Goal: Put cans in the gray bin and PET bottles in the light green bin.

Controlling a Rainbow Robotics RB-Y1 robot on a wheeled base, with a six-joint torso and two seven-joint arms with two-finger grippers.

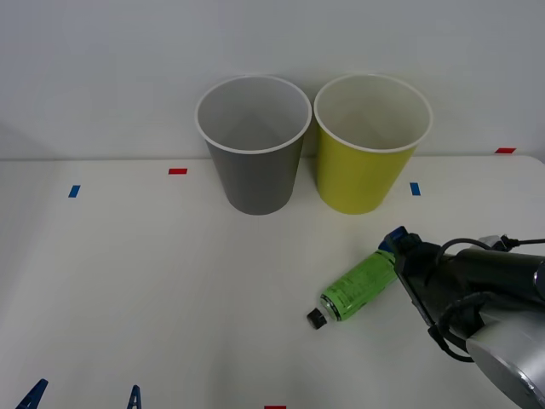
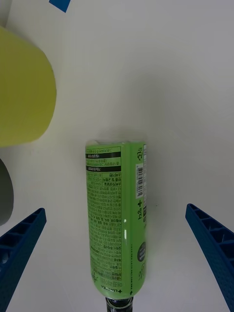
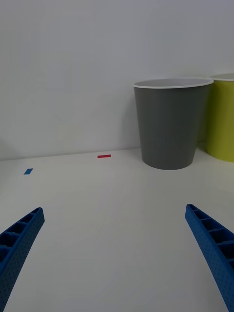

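Left gripper parked at near table edge, fingers wide. Right gripper spread wide at the base end of the PET bottle, which lies flat, cap toward robot; the right wrist view shows both fingers clear of it. Behind: gray bin beside light green bin.

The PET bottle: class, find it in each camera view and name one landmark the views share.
Front view: PET bottle lies on the table ahead of the right gripper.
Right wrist view: bottle lies lengthwise between the open fingers.
Left wrist view: not in it.
Shared landmark: light green bin.
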